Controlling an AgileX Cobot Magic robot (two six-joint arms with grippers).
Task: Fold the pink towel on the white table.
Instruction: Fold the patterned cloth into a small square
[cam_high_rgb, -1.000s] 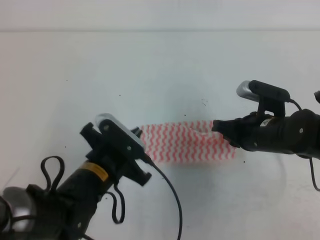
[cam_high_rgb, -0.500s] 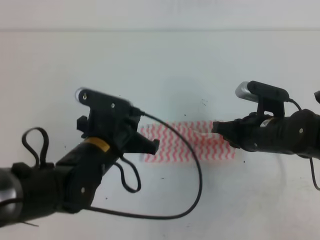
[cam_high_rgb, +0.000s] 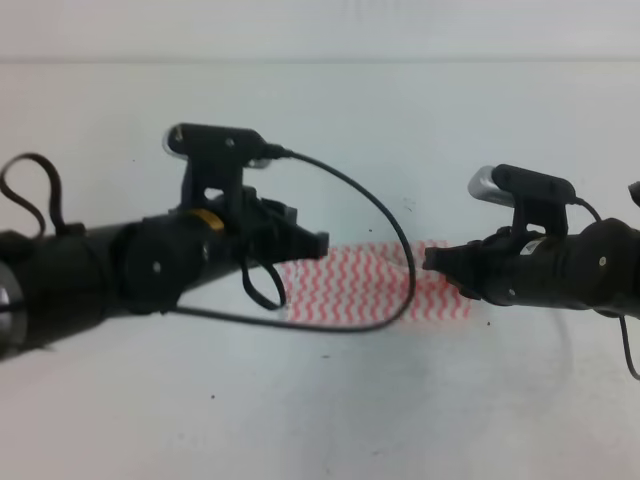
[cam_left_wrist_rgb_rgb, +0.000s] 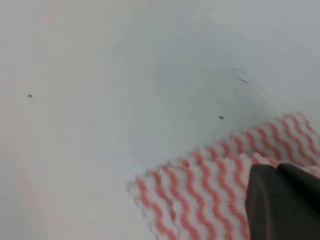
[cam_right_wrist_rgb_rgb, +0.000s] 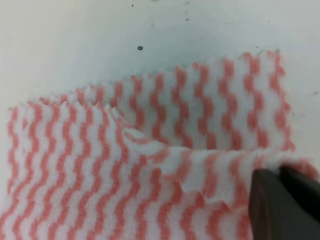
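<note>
Right gripper (cam_high_rgb: 432, 258) clamped on pink towel (cam_high_rgb: 345, 285), mid white table (cam_high_rgb: 320, 120); left gripper (cam_high_rgb: 318, 242) above towel, grip state indeterminate.

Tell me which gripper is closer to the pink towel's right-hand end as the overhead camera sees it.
Right. The right gripper sits at that end of the pink towel, its fingertips on the raised fold. The left gripper is over the towel's opposite, left end.

A bare lab-style robot test bench: a plain white tabletop (cam_high_rgb: 320, 120) with two black cabled arms.
</note>
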